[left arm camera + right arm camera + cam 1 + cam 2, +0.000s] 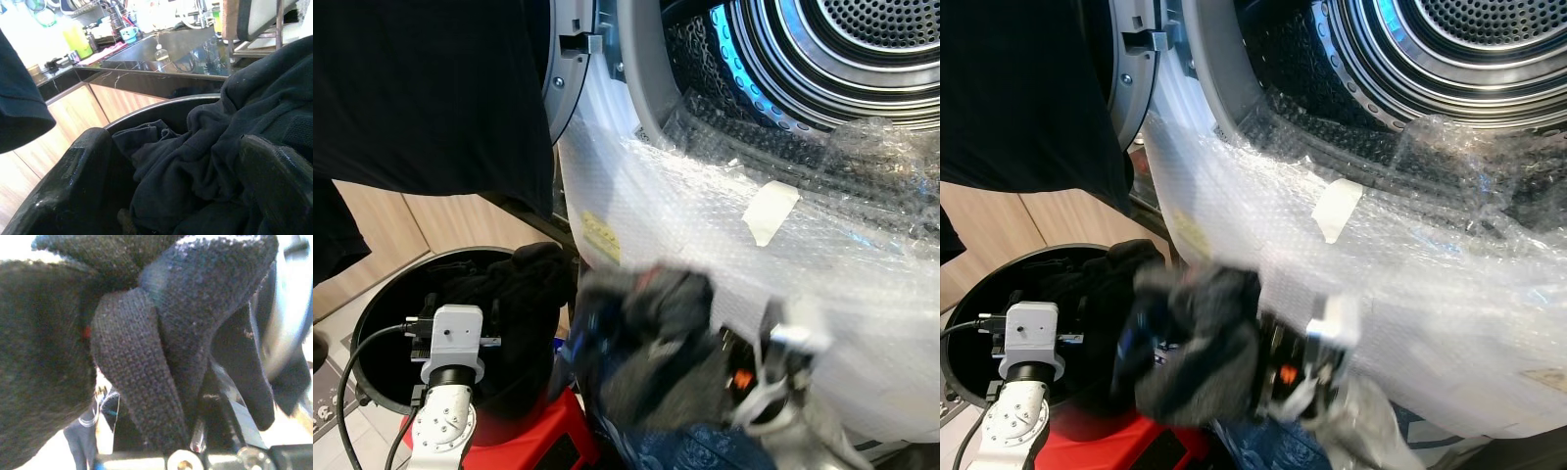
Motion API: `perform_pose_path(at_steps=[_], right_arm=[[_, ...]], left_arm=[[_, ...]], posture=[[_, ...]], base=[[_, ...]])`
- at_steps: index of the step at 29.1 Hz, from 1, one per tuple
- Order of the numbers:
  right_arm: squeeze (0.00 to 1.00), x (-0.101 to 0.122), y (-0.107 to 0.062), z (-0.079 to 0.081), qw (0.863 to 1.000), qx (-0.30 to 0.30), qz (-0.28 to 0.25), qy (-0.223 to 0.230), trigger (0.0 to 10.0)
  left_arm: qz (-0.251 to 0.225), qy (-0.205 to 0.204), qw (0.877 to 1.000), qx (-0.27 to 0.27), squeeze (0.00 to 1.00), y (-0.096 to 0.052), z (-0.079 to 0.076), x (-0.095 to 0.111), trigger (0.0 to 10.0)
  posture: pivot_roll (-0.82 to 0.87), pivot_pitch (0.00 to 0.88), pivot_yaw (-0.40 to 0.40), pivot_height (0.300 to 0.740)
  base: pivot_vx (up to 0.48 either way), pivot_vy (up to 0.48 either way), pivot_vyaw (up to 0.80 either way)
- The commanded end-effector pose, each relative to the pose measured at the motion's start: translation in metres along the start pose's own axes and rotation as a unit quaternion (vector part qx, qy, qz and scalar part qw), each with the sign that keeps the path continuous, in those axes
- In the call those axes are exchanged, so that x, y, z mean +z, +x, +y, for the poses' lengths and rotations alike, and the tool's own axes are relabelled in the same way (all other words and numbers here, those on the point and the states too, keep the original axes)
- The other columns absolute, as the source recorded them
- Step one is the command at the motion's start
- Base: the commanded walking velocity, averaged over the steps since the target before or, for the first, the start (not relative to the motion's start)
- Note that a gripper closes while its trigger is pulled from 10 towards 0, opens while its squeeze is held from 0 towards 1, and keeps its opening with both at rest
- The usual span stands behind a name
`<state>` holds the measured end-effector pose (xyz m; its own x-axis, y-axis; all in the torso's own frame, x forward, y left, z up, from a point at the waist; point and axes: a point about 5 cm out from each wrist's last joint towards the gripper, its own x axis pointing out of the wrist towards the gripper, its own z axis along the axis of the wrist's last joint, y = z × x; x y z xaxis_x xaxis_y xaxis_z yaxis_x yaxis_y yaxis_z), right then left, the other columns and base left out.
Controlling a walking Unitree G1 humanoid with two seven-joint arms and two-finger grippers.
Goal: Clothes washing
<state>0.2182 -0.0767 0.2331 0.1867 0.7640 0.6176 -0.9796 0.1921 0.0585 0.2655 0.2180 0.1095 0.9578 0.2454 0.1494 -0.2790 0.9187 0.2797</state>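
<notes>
Bubble wrap (724,235) drapes the washer (822,59) front, far right. Near centre, the right gripper (705,362) is clamped on a grey garment (651,343). Left gripper (186,196), fingers spread, sits in the bin (386,304) over dark clothes (205,161).

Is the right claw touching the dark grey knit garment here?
Touching. The right wrist view shows the dark grey knit garment bunched directly against the right claw, and the head view shows it lifted clear of the basket.
</notes>
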Motion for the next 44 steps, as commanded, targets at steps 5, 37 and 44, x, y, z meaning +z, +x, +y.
perform_pose_path(at_steps=[5,37,44], right_arm=[[0.0,0.043,0.019,-0.013,0.997,0.012,-0.073,-0.03,0.0],[0.0,0.194,0.138,-0.146,0.912,-0.34,-0.107,-0.202,0.0],[0.0,0.192,0.121,-0.176,0.858,-0.476,-0.062,-0.185,0.0]], left_arm=[[0.006,-0.011,1.0,-0.002,0.0,-0.001,-0.002,-0.003,10.0],[0.033,-0.016,0.999,-0.03,0.0,0.0,-0.015,-0.012,10.0],[0.043,-0.021,0.998,-0.036,0.0,0.0,-0.018,-0.014,10.0]], posture=[[0.1,0.088,-0.041,0.74],[0.05,0.102,-0.029,0.74],[0.05,0.1,-0.03,0.74]], base=[[0.0,0.0,0.0],[0.0,0.0,0.0],[0.0,0.0,0.0]])
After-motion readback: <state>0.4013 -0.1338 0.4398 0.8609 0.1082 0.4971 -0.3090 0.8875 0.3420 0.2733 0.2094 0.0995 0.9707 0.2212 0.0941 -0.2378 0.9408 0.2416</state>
